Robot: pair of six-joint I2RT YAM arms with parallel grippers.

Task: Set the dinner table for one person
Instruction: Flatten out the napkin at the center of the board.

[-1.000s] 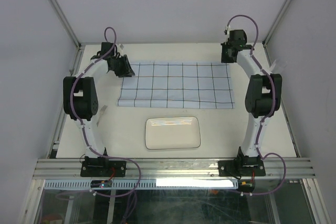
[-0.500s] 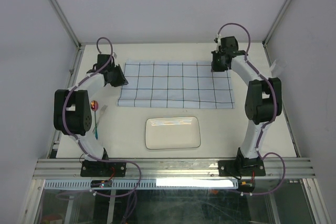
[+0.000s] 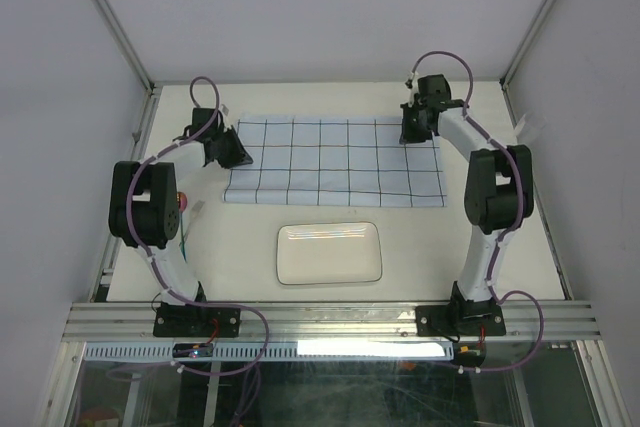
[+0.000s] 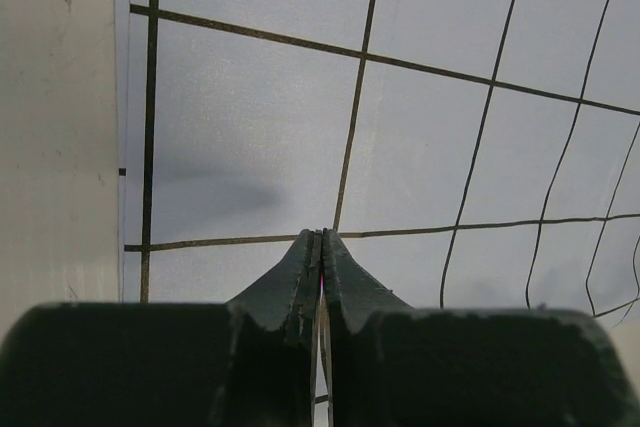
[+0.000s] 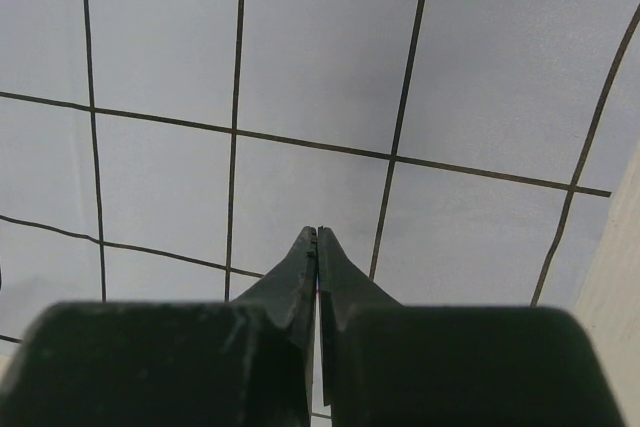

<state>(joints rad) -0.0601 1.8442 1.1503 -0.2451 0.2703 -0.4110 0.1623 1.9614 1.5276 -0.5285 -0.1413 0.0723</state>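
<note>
"Two things I need from you: where the dinner table is, and how the jaws stand."

"Starting nearest me: the dinner table point(image 3: 240, 247) runs from the aluminium rail point(image 3: 330, 319), where both arm bases are bolted, out to the back wall. On it, close to the rail and about midway between the bases, I see a white rectangular plate point(image 3: 330, 253). Just beyond the plate, and apart from it, a pale-blue cloth point(image 3: 335, 162) with dark grid lines lies flat."

"And the grippers?"

"Both are over the cloth. My left gripper point(image 3: 232, 150) is near the middle of the left edge. Its wrist camera shows the cloth's left edge and bare tabletop alongside, and the jaws are pressed tight together. My right gripper point(image 3: 412, 127) is at the far-right corner, jaws likewise closed tip to tip over the grid. I cannot tell whether either pair has fabric nipped."
</note>
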